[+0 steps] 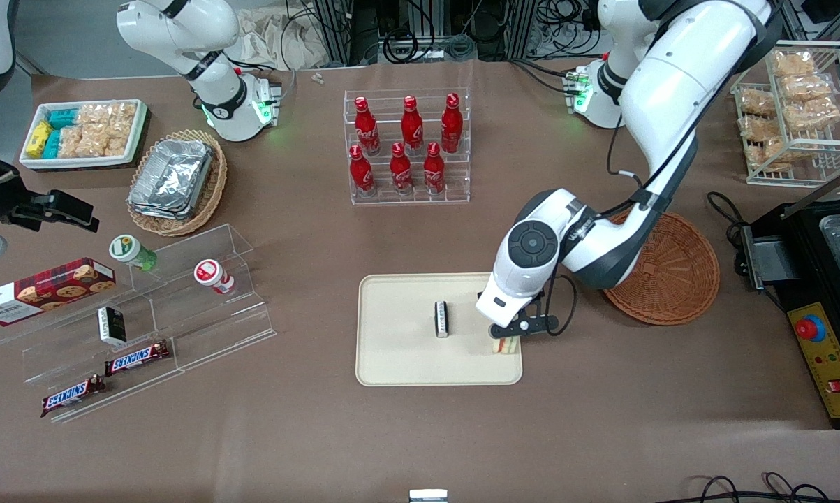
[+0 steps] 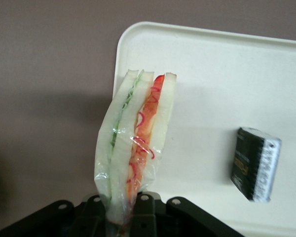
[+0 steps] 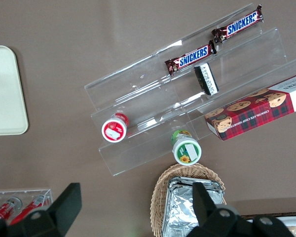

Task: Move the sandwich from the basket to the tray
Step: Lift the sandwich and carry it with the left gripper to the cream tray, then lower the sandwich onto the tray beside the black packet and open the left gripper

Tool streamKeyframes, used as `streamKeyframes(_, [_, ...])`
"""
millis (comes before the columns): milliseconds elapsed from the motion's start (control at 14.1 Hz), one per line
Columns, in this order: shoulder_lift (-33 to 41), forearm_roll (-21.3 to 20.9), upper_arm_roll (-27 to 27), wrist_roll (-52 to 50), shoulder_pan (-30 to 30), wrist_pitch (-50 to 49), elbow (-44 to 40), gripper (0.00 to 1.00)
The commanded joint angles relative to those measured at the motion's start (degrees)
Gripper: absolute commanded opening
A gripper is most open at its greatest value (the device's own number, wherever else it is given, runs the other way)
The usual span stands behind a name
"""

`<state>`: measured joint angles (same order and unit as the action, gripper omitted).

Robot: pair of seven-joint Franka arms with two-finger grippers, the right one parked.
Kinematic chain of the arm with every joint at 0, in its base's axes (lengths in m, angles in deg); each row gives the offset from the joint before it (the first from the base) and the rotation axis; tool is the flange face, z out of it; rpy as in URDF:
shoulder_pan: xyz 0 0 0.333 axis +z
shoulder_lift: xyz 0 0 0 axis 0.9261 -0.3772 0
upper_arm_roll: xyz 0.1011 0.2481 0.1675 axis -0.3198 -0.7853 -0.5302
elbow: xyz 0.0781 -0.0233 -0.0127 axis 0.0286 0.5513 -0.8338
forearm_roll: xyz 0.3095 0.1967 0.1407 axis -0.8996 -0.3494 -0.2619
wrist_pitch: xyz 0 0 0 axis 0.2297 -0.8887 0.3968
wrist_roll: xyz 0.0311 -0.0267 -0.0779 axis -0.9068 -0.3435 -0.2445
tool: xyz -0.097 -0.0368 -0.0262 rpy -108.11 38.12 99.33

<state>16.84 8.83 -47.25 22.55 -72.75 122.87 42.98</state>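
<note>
My left gripper (image 1: pixel 507 337) is shut on the sandwich (image 1: pixel 505 346), a plastic-wrapped white-bread wedge with green and orange-red filling. It is over the beige tray (image 1: pixel 392 363), at the tray's edge toward the working arm's end. In the left wrist view the sandwich (image 2: pixel 138 143) stands out from between the black fingers (image 2: pixel 147 213) of the gripper (image 2: pixel 119 217), partly over the tray's corner (image 2: pixel 212 74) and partly over the brown table. I cannot tell whether it touches the tray. The round reddish-brown basket (image 1: pixel 674 279) sits empty beside the tray, toward the working arm's end, partly covered by the arm.
A small black pack (image 1: pixel 442 318) (image 2: pixel 255 164) lies on the tray. A clear rack of red bottles (image 1: pixel 407 147) stands farther from the camera. A black machine (image 1: pixel 828 307) sits past the basket. Clear shelves with snacks (image 1: pixel 147 321) lie toward the parked arm's end.
</note>
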Motion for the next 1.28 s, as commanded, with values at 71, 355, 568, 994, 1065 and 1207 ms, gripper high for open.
streamKeyframes(71, [-2.89,-3.57,0.23,-0.41,-1.06,1.21,-2.17,0.02])
streamKeyframes(355, [-4.21,-3.48,0.22,-0.58,-1.24,4.03,-1.91,0.10])
streamKeyframes(568, [-4.65,-3.65,0.14,-0.67,-1.15,4.29,-1.91,0.87])
streamKeyframes(994, [-3.86,-2.87,0.05,-0.93,-0.72,4.21,-2.09,0.99])
streamKeyframes(1065, [-2.64,-2.52,0.22,-1.02,-0.45,3.34,-2.09,0.99])
streamKeyframes(1207, [1.05,-2.51,0.49,-0.94,-0.54,-2.00,-2.52,0.99])
